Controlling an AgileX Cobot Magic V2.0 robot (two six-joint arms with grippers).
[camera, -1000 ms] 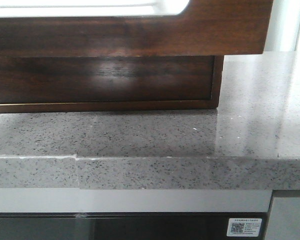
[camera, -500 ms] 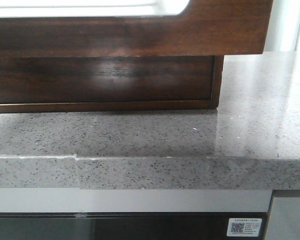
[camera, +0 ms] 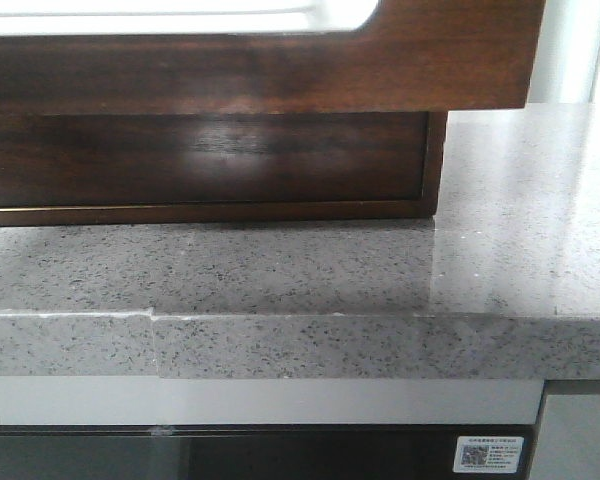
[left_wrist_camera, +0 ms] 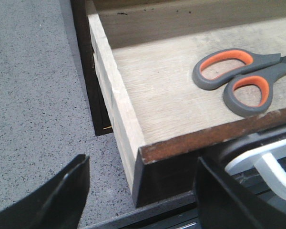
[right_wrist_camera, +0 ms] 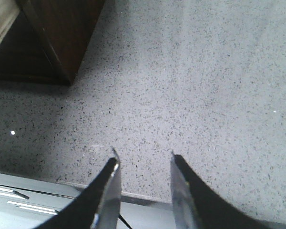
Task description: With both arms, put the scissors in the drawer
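The drawer [camera: 450,60] is pulled out over the counter; its dark brown glossy front has a wide cut-out showing white. In the left wrist view its pale wooden floor [left_wrist_camera: 167,90] holds the scissors [left_wrist_camera: 243,78], which have grey and orange handles and lie flat near the front edge. My left gripper [left_wrist_camera: 142,162] is open wide, with the drawer's front corner between its fingers and no touch visible. My right gripper [right_wrist_camera: 143,153] is open and empty above the bare countertop, beside the cabinet's corner [right_wrist_camera: 62,43]. Neither gripper shows in the front view.
The grey speckled countertop [camera: 380,270] runs under the drawer and to the right. The dark cabinet body [camera: 230,160] stands behind. Below the counter's front edge is a dark panel with a QR label [camera: 490,455]. A white curved part [left_wrist_camera: 271,167] shows below the drawer front.
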